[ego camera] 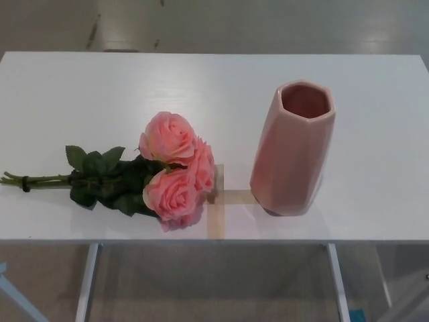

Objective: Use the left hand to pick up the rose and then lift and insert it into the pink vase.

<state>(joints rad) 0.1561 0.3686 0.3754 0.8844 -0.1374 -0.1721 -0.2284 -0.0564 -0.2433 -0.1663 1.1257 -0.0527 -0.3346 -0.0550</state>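
The white table (pixel 201 87) fills the view, and nothing of the robot is seen on it: neither hand is in view, so whether either is released or clenched cannot be told. The vase (pixel 293 151) is stood upright on the right of the table, near the front edge, its faceted mouth left open to the top, which suits a stem being lowered in from above. The rose (pixel 171 171), in fact a small bunch of pink blooms, is laid flat on the left, well apart from the vase. The blooms are turned toward the vase, and the leaves (pixel 100 178) and stems (pixel 40 179) are trailed out to the table's left edge, where a left hand could likely reach them. The stems are seen bound by a dark tie (pixel 25 183) near their ends. Strips of tape (pixel 218 208) are stuck down between bunch and vase, probably as placement marks. The pick-up is judged not yet begun.
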